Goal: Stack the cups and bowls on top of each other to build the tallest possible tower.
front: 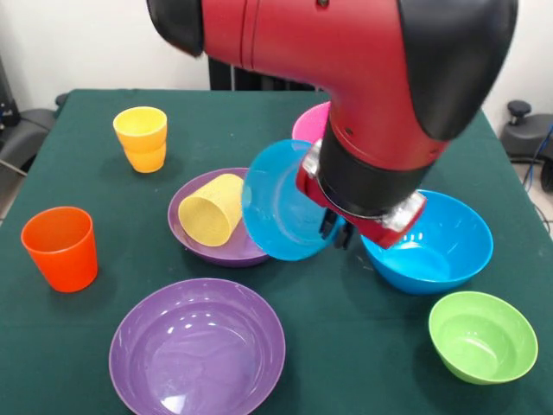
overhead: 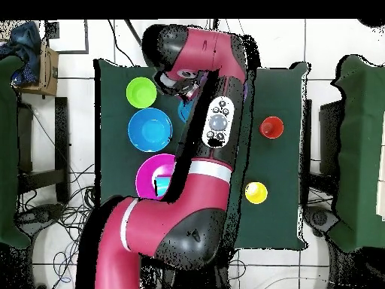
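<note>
We are looking at a dark green table [front: 78, 346] by a white wall. The gripper [front: 335, 232] is pinching the rim of a small blue bowl [front: 281, 203] — tilted on edge, overlapping a purple bowl [front: 192, 197] holding the ribbed yellow cup [front: 212, 207].

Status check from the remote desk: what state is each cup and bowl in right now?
Small blue plastic bowl: tilted on edge, lifted at the gripper.
Ribbed pale yellow cup: on its side inside a purple bowl.
Amber-yellow cups: nested, upright.
Orange cup: upright.
Green bowl: upright, empty.
</note>
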